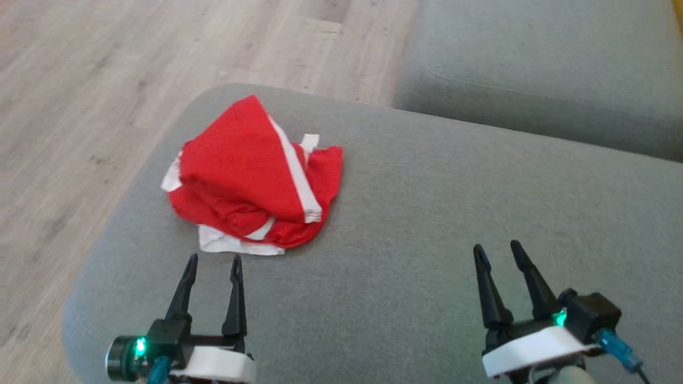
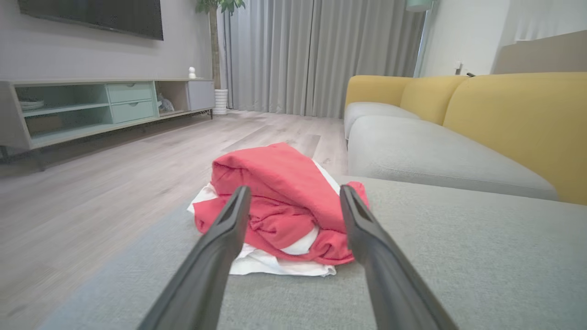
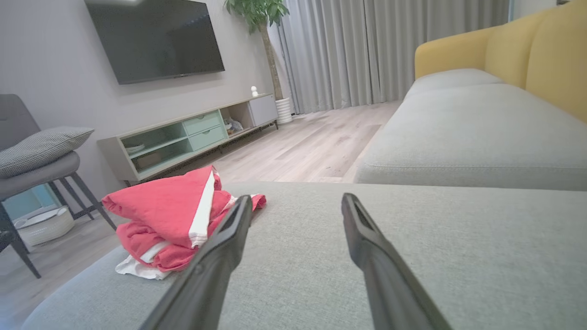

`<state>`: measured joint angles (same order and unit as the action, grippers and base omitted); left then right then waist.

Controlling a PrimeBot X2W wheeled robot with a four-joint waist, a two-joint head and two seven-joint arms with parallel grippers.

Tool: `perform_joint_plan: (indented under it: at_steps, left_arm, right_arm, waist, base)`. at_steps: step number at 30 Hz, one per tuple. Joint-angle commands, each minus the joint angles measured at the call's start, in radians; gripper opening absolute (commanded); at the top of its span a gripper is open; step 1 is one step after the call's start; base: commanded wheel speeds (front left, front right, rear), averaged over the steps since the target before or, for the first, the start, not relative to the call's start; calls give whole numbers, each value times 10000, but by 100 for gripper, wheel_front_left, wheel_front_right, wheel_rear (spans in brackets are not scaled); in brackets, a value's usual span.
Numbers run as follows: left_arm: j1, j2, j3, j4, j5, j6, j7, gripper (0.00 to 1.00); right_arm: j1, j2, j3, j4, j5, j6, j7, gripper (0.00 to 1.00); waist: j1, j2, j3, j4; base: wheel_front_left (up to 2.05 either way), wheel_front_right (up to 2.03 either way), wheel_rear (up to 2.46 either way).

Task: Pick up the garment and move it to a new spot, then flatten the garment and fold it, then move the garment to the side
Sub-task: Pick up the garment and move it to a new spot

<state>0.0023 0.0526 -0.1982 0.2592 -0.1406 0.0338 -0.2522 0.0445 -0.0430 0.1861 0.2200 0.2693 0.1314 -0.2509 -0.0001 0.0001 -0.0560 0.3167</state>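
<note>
A red garment with white trim [image 1: 253, 176] lies crumpled in a heap on the grey cushion [image 1: 427, 213], near its left edge. My left gripper [image 1: 213, 260] hovers open just short of the heap, fingers pointing at its near white hem. In the left wrist view the garment [image 2: 279, 201] sits right beyond the open fingers [image 2: 229, 229]. My right gripper [image 1: 499, 248] is open over bare cushion, well to the right of the garment. In the right wrist view the garment [image 3: 174, 220] lies to the left of that gripper [image 3: 296, 199].
The cushion's rounded left edge drops to a wooden floor [image 1: 80, 106]. A second grey seat [image 1: 544, 69] with yellow backrests [image 2: 518, 119] stands beyond a gap. A TV cabinet [image 3: 183, 137], a grey chair [image 3: 36, 169] and curtains [image 2: 321, 55] stand farther off.
</note>
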Motion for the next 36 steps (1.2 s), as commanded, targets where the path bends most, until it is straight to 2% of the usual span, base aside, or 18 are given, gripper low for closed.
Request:
perform_joint_plan:
  at_steps: [1, 12, 21, 25, 28, 32, 36]
  left_arm:
    - [-364, -14, 309, -276, 71, -8, -95, 100]
    - [-215, -7, 576, -329, 231, -89, -95, 100]
    - [-401, 115, 645, -247, 399, -257, -95, 100]
    - [-1296, 574, 481, 106, 617, -689, -65, 100]
    - [-2547, 1127, 315, 530, 775, -1109, 431, 100]
    - [-4505, 1918, -21, 1263, 557, -1539, 1678, 100]
    - [-6286, 2834, -799, 2186, -126, -1635, 3175, 100]
  right_arm:
    - [-125, -72, 258, -352, 55, -7, -109, 100]
    - [-65, -72, 540, -407, 316, -7, -109, 100]
    - [-157, -72, 689, -455, 299, -7, -109, 100]
    - [-365, -72, 698, -526, 40, -7, -109, 100]
    - [-598, -72, 594, -553, -154, -7, -109, 100]
    - [-947, -72, 471, -590, -344, -7, -109, 100]
    - [-1336, -72, 514, -586, -528, -7, -109, 100]
  waist:
    - [1, -1, -94, 270]
    - [1, -1, -223, 887]
    - [1, -1, 55, 680]
    - [1, -1, 647, 261]
    - [1, -1, 1199, -123]
    - [1, -1, 2042, -672]
    - [1, -1, 2819, -1230]
  base:
    - [0, 0, 0]
    - [0, 0, 0]
    - [0, 0, 0]
    - [0, 0, 0]
    - [0, 0, 0]
    - [0, 0, 0]
    - [0, 0, 0]
